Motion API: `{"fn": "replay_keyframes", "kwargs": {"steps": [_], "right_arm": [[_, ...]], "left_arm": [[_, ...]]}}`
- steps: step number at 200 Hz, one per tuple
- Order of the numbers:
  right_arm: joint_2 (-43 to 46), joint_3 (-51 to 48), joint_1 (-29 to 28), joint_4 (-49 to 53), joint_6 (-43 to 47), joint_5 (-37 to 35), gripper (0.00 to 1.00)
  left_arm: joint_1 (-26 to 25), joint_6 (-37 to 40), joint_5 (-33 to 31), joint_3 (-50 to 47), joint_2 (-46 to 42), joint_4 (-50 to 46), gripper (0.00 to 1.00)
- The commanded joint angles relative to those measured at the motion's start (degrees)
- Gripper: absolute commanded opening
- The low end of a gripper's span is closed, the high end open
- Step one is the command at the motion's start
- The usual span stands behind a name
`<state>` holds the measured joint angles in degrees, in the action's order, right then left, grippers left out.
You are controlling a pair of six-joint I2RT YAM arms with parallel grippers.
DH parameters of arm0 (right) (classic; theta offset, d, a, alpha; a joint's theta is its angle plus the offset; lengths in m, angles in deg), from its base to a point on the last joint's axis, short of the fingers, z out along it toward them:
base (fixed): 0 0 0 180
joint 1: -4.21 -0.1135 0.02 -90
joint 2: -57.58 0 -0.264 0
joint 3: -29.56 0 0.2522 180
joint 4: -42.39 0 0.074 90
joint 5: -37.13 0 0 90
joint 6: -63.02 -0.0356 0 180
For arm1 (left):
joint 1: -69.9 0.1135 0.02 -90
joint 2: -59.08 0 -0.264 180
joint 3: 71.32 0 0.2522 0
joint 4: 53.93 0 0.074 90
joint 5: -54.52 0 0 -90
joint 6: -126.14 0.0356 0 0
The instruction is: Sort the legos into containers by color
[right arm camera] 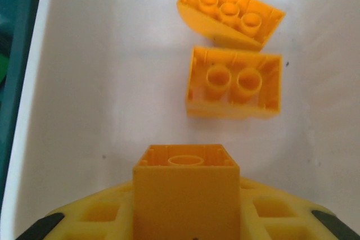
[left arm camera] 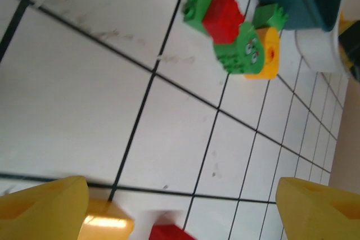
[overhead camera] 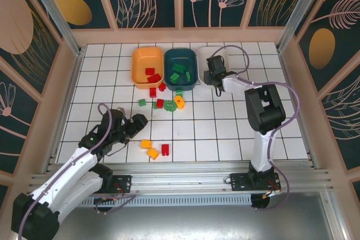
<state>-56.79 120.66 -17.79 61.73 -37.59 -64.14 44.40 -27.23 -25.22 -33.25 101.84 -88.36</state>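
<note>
Over white tray, right gripper holding brick

White tiled table, three containers, roughly ten loose legos

left fingers apart | right arm outstretched, right fingers apparently clamping brick

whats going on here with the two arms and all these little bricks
The right gripper holds a yellow-orange plastic brick over the white plastic tray, where two more yellow-orange bricks lie. The left gripper hangs open above the tiled table by a loose orange brick and a red one. Red bricks sit in the orange tray, green ones in the dark teal tray. A mixed cluster waits in front.
</note>
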Motion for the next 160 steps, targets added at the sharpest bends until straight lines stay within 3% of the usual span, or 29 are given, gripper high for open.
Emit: {"fn": "replay_keyframes", "kwargs": {"steps": [1,20,41,76,116,160], "right_arm": [[-1.51,3.94,1.4,0.63,1.76,1.07,0.47],[-2.08,5.78,1.73,1.67,2.25,0.37,0.63],[-0.08,5.6,1.78,1.22,2.56,-0.01,0.69],[6.94,1.44,0.85,-0.41,2.12,-1.22,0.71],[16.56,-5.22,-0.89,-2.56,1.78,-4.39,0.71],[24.09,-10.78,-1.58,-3.08,0.94,-5.39,0.7]], "left_arm": [[-0.32,-3.08,-0.25,-1.2,-2.63,-6.69,0.86],[-0.43,-4.31,2.55,-2.39,-1.7,-5.91,0.86],[-0.95,-8.45,5.21,-3.78,-0.41,-3.83,0.85],[-1.57,-19.04,7.32,-3.78,-0.51,-5.45,0.86],[-1.89,-24.94,8.78,-2.27,2.72,-12.37,0.89],[-1.85,-30.01,7.52,-1.37,4.67,-10.46,0.85]]}}
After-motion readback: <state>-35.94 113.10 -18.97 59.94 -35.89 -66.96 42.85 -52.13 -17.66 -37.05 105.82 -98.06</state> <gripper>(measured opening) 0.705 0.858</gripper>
